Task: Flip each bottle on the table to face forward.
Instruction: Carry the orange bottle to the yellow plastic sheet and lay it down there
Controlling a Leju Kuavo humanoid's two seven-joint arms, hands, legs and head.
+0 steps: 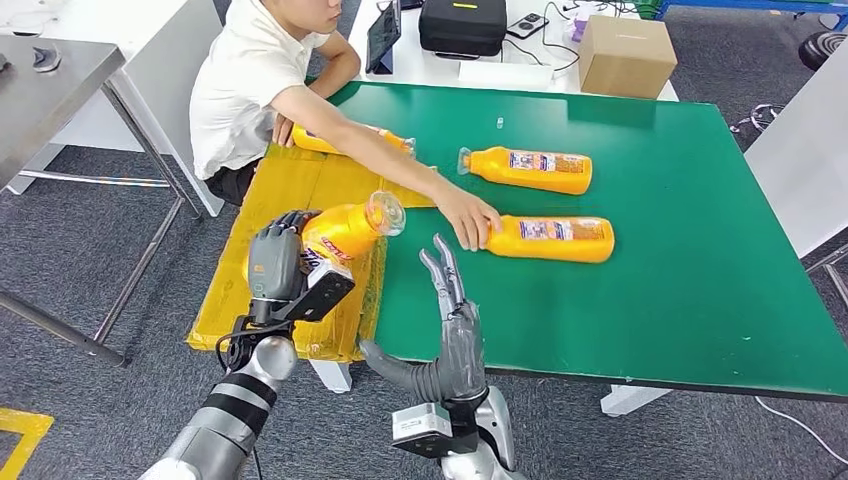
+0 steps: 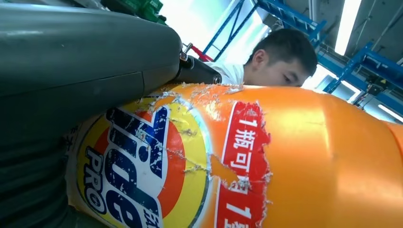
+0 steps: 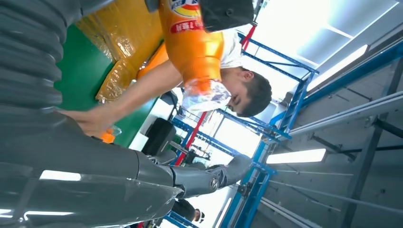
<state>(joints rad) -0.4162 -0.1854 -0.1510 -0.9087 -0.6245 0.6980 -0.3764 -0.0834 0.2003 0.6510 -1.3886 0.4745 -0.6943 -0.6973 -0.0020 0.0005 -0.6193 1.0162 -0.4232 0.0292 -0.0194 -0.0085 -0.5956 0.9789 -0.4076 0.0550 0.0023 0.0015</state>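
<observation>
Left robot hand (image 1: pixel 278 262), gripping orange bottle (image 1: pixel 345 232)

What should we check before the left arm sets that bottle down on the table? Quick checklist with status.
1. Grip: left robot hand holds the orange bottle around its body, lifted off the surface. Ok.
2. Label side: the printed front label shows in the left wrist view, torn in places. Which way it will land: cannot tell.
3. Cap: clear cap is on the neck. Ok.
4. Drop zone: a person's hand rests on the near lying bottle on the green table. Not ok.
5. Right robot hand is open, fingers straight, over the table edge, holding nothing. Ok.
</observation>
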